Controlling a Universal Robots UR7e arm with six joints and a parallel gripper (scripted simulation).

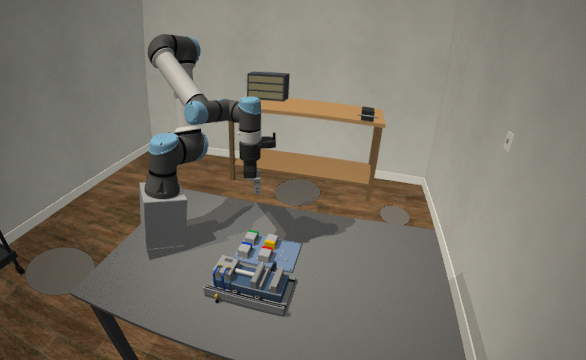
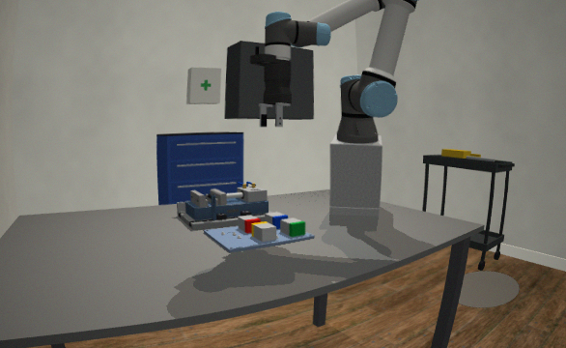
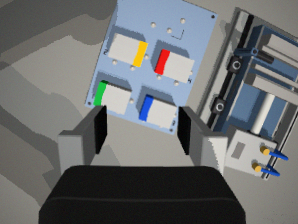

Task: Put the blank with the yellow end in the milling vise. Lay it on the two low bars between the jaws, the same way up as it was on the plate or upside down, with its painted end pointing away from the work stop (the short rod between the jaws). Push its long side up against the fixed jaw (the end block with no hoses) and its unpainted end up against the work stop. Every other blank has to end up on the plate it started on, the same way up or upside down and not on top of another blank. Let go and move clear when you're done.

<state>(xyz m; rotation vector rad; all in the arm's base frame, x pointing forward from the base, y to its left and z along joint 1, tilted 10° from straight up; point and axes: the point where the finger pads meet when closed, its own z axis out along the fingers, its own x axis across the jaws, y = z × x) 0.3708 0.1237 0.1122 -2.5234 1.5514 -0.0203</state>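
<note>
The blank with the yellow end (image 1: 271,241) (image 2: 265,232) (image 3: 126,49) lies on the blue plate (image 1: 293,252) (image 2: 230,244) (image 3: 197,30). The red-ended blank (image 1: 265,254) (image 3: 175,66), the blue-ended blank (image 1: 244,250) (image 3: 158,110) and the green-ended blank (image 1: 251,237) (image 2: 293,227) (image 3: 115,98) lie there too, all apart. My gripper (image 1: 256,192) (image 2: 271,125) (image 3: 142,120) is open and empty, high above the table. The milling vise (image 1: 253,286) (image 2: 230,209) (image 3: 245,95) stands beside the plate. No blank shows between its jaws; the work stop is hard to make out.
Small pegs (image 3: 169,30) stand on the plate. The hose-bearing block (image 1: 225,267) (image 3: 250,150) is at one end of the vise, with blue hoses rising from it. A dark round fitting sits at the vise's plate side. The grey table (image 1: 363,290) (image 2: 119,271) carries everything.
</note>
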